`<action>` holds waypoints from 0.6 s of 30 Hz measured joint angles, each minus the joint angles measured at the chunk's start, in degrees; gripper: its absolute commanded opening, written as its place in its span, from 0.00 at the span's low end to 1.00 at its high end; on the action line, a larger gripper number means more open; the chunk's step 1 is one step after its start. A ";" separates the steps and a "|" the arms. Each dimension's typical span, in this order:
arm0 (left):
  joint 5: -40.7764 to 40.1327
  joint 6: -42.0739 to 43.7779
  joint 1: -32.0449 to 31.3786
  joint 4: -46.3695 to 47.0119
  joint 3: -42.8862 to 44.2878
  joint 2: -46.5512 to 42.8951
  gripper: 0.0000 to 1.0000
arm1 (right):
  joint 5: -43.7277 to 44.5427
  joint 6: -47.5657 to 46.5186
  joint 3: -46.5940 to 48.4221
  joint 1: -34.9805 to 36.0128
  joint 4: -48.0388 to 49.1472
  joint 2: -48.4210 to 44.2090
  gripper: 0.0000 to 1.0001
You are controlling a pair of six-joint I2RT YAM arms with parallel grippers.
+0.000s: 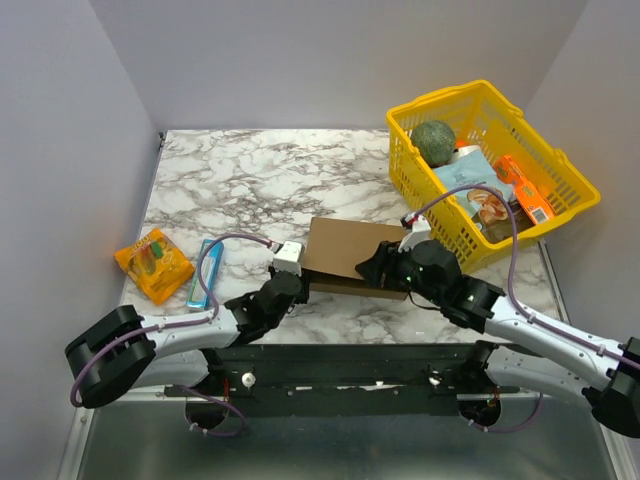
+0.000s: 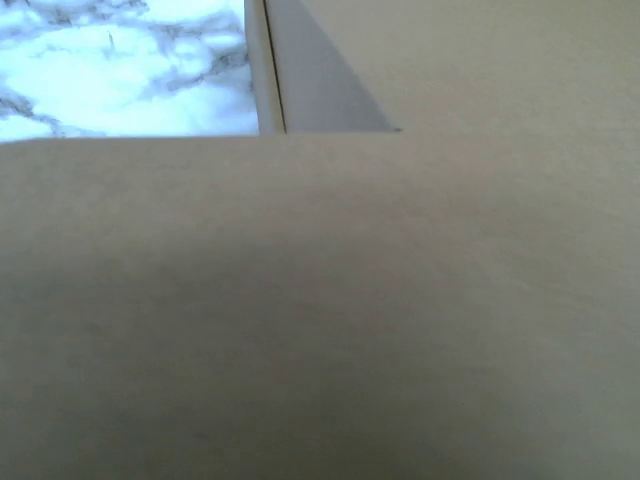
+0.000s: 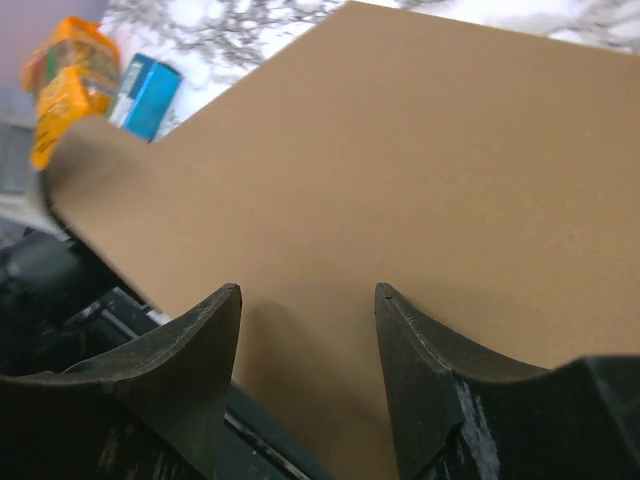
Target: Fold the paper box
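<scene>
While paper box [image 1: 338, 252] lies on table [image 1: 250, 180], right gripper [image 3: 307, 295] spread over it.

The paper box [image 1: 345, 255] is matt brown cardboard, seemingly smooth; the table [image 1: 250, 170] looks glossy, marbled.

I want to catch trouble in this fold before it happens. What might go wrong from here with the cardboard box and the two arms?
1. The right gripper stands open over the paper box, not clamped, so the sheet may slide when pushed.
2. The yellow basket sits close beside the box's right end; a lifted flap or the right arm could bump it.
</scene>
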 measured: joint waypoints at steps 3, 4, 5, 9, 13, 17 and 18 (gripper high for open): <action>1.11 -0.42 -0.09 -3.82 0.13 -1.18 0.78 | 3.23 3.28 -4.37 0.00 2.97 0.09 0.63; 1.33 -0.59 -0.11 -4.92 0.13 -1.79 0.79 | 4.24 4.28 -5.27 0.00 4.46 0.09 0.63; 2.03 -0.72 -0.11 -6.60 0.24 -2.75 0.81 | 5.14 5.11 -6.10 0.00 6.03 0.09 0.63; 4.52 -1.27 -0.17 -12.94 0.68 -6.54 0.89 | 7.54 8.15 -9.35 0.00 10.82 0.59 0.63; 8.68 -1.57 -0.22 -19.37 1.25 -10.88 0.92 | 9.35 9.44 -9.94 0.00 12.85 2.05 0.63; 14.64 -2.12 -0.22 -24.26 1.20 -16.59 0.93 | 10.49 10.23 -9.97 -0.02 13.99 3.21 0.63; 16.59 -2.27 -0.22 -25.07 1.20 -18.56 0.93 | 10.51 10.40 -10.01 0.00 13.84 3.45 0.63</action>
